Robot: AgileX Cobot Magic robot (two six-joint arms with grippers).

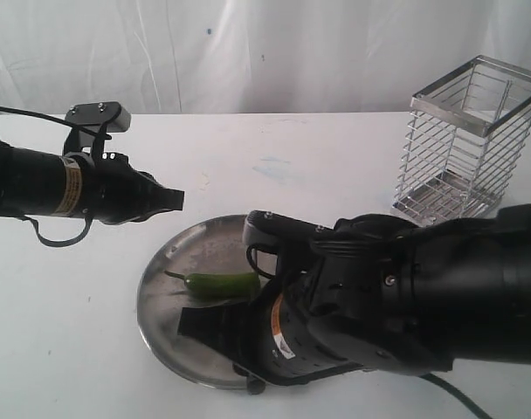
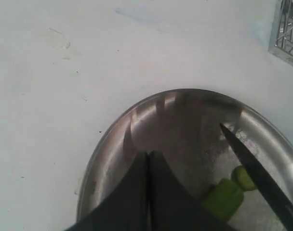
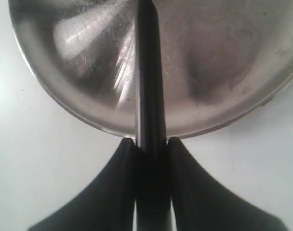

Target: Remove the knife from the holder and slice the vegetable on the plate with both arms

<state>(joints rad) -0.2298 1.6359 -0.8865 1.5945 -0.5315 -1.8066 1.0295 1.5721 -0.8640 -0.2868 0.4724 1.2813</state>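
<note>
The green vegetable [image 1: 222, 284] lies on the round steel plate [image 1: 161, 323], stem pointing left. My right gripper [image 3: 151, 142] is shut on the black handle of the knife [image 3: 147, 72], which reaches out over the plate [image 3: 223, 62]. In the left wrist view the dark blade [image 2: 255, 171] crosses the vegetable [image 2: 223, 198] near one end. My left gripper [image 2: 148, 155] is shut and empty, hanging above the plate's rim [image 2: 108, 139], apart from the vegetable. In the exterior view it shows at the plate's far left [image 1: 174, 199]. The wire holder [image 1: 471, 144] stands at the back right.
The bulky right arm [image 1: 396, 297] covers the plate's right side and the table in front of the holder. A white curtain [image 1: 248, 52] closes off the back. A corner of the holder [image 2: 288, 29] shows in the left wrist view.
</note>
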